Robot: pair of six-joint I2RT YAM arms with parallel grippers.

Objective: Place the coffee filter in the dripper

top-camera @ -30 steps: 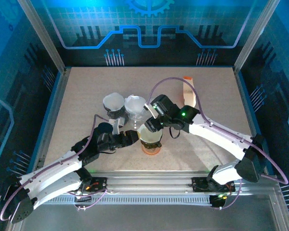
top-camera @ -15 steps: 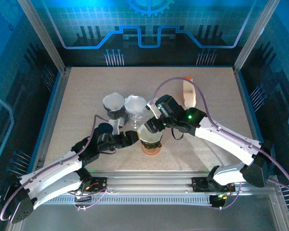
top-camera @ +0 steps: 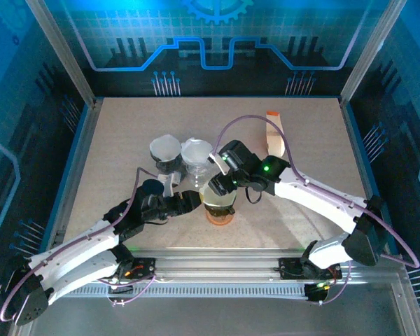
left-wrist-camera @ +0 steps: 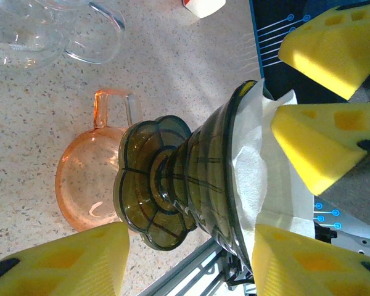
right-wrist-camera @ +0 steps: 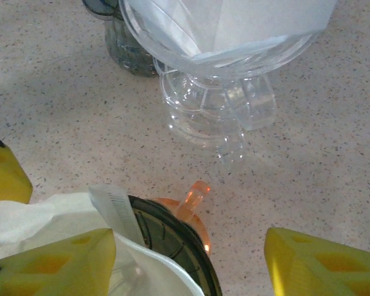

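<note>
Left gripper (top-camera: 191, 202) is part open beside the dark olive glass dripper (left-wrist-camera: 172, 179) over the orange glass mug (left-wrist-camera: 80, 185), white paper filter (left-wrist-camera: 253, 166) sitting crumpled inside it, right gripper (top-camera: 220, 184) spread open, one finger on the paper.

Our left arm (top-camera: 84, 245) and right arm (top-camera: 322, 199) stretch forward, bend inward and meet in the middle. Our left fingers (left-wrist-camera: 61, 262) are apart beside the dripper (left-wrist-camera: 172, 179). Our right fingers (right-wrist-camera: 320, 265) are spread wide, pointing down.
</note>
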